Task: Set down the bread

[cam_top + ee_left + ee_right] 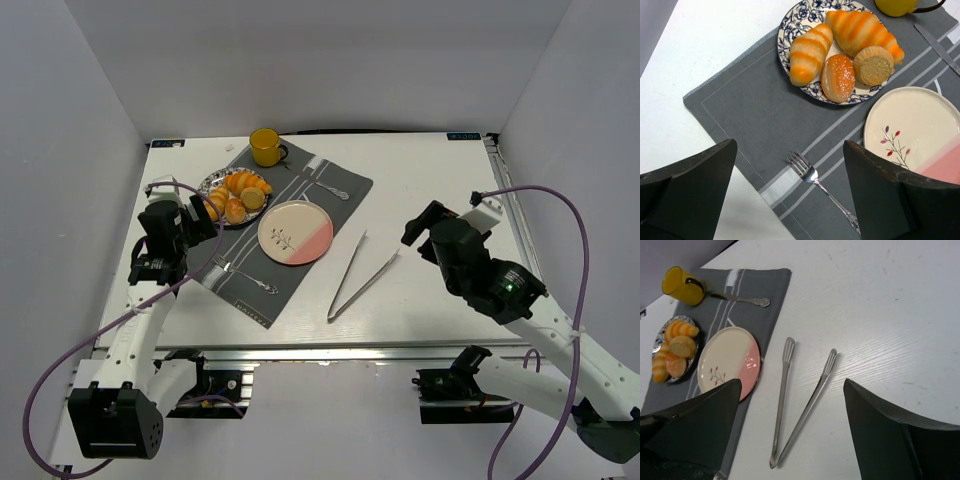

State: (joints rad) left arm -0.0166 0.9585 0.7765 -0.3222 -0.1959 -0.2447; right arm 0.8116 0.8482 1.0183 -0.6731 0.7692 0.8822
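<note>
Several breads lie on a blue-patterned plate (214, 182): two striped croissants (810, 54), a sesame bun (838, 77) and a muffin (873, 65). An empty cream-and-pink plate (295, 232) sits beside it on the grey placemat (255, 280). Metal tongs (358, 276) lie open on the table to the right of the mat. My left gripper (201, 213) is open and empty, above the mat's left part near the fork (819, 185). My right gripper (418, 228) is open and empty, right of the tongs (800, 410).
A yellow mug (267, 147) stands at the mat's far edge. A knife (327, 187) lies on the mat's right side and a fork (243, 274) on its near side. White walls close in the table on the left, back and right.
</note>
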